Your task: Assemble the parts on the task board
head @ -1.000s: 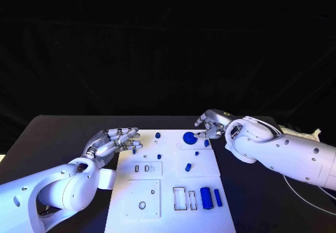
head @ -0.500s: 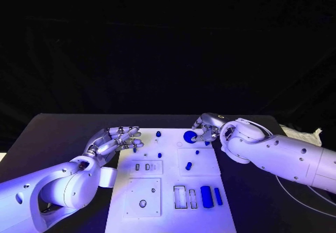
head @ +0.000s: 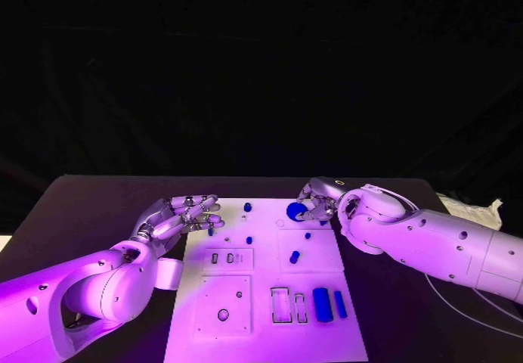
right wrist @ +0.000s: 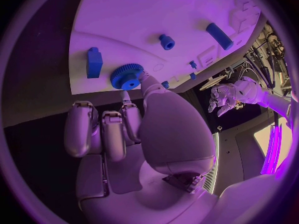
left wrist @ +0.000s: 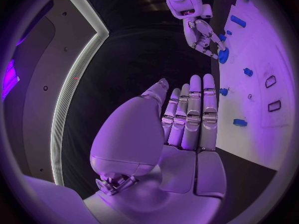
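The white task board [head: 267, 318] lies in the middle of the black table. A blue gear [head: 295, 211] lies near its far right edge. My right hand [head: 317, 199] is at the gear [right wrist: 127, 77], and the thumb [right wrist: 149, 87] and one fingertip touch its rim. The left wrist view shows that hand [left wrist: 202, 35] closed round the gear [left wrist: 223, 55]. My left hand [head: 180, 215] hovers over the board's far left edge, fingers stretched out and holding nothing [left wrist: 190, 117]. Small blue pegs [head: 249, 240] and a blue cylinder [head: 322, 305] sit on the board.
A blue block [right wrist: 94, 62], a round peg [right wrist: 166, 41] and a long blue piece [right wrist: 219, 36] lie on the board beside and in front of the gear. Rectangular slots [head: 280, 306] sit beside the cylinder. Cables lie off the table's right edge [head: 474, 212].
My right hand has moved slightly lower at the gear, its grip almost unchanged. The left hand has barely moved.
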